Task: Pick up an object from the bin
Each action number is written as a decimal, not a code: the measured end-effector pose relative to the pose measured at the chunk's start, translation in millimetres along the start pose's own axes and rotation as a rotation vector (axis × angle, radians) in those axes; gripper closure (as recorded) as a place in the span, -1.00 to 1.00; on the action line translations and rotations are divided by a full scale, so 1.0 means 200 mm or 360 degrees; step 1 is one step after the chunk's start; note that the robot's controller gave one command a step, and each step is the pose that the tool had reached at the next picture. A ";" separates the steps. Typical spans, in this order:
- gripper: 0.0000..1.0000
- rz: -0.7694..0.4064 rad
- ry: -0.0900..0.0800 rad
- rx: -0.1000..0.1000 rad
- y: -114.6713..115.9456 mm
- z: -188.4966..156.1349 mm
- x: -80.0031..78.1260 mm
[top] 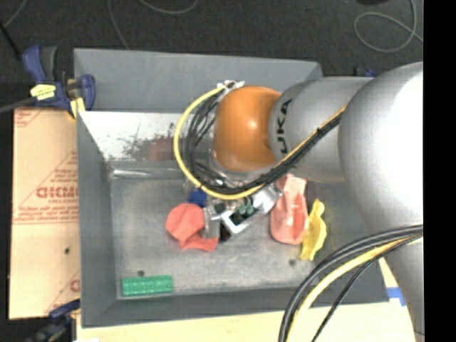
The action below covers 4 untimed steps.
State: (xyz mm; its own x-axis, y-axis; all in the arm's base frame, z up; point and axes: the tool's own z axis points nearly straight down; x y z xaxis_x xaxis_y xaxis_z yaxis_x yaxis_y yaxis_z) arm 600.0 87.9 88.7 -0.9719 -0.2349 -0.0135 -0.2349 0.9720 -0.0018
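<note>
My gripper [214, 226] is low in the middle of the bin, right against a crumpled red soft thing [187, 225] that lies to its left. A small blue piece [196, 197] peeks out just above that red thing, under the arm's cables. To the right of the gripper lies a pink ribbed thing [288, 216], and beside it a yellow floppy thing [313, 232].
A flat green studded brick [147, 285] lies near the bin's front left corner. The orange dome and looped cables on the arm hide the back middle of the bin floor. The left part of the floor is bare metal.
</note>
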 end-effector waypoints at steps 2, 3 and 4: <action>1.00 -0.0328 0.0014 -0.0008 0.12 0.06 -0.19; 1.00 -0.0326 0.0014 -0.0008 0.12 0.06 -0.19; 1.00 -0.0324 0.0015 -0.0008 0.12 0.06 -0.19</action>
State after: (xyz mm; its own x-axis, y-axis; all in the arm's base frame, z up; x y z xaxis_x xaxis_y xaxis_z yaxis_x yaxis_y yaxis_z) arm 631.7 120.0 77.7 -0.9044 -0.4267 -0.0043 -0.4268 0.9044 0.0016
